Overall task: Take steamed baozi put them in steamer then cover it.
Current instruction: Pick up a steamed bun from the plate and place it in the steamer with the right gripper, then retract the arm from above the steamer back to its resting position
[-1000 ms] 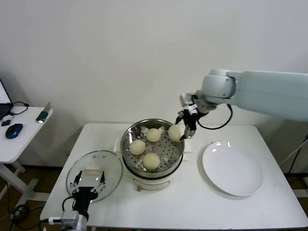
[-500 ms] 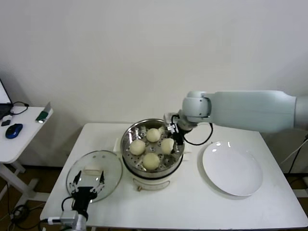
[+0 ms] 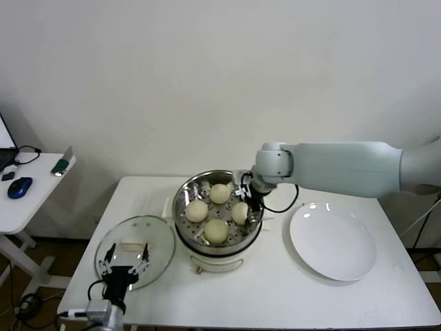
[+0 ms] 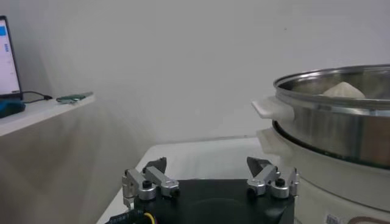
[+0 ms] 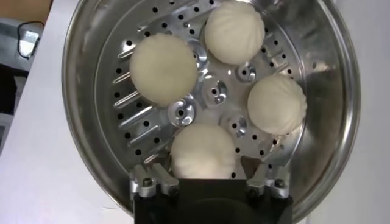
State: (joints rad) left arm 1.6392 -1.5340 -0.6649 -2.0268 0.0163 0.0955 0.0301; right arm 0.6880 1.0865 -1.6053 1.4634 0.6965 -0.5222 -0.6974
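The steamer [image 3: 185,207] stands mid-table with four baozi on its perforated tray. My right gripper [image 3: 247,200] reaches inside its right side. In the right wrist view its jaws [image 5: 206,173] stand spread on either side of the nearest baozi [image 5: 203,151], which rests on the tray; three others [image 5: 163,68] lie beyond. The glass cover [image 3: 155,241] lies flat on the table to the left of the steamer. My left gripper [image 3: 125,265] is open and empty over the cover's near part. Its wrist view [image 4: 207,164] shows the steamer wall [image 4: 341,122].
A flat white plate [image 3: 333,241] lies on the table right of the steamer. A side table [image 3: 27,200] with a blue mouse stands far left. The wall is close behind the table.
My right gripper has brought the fourth baozi from above the steamer's right rim down onto the tray. The left arm has not moved.
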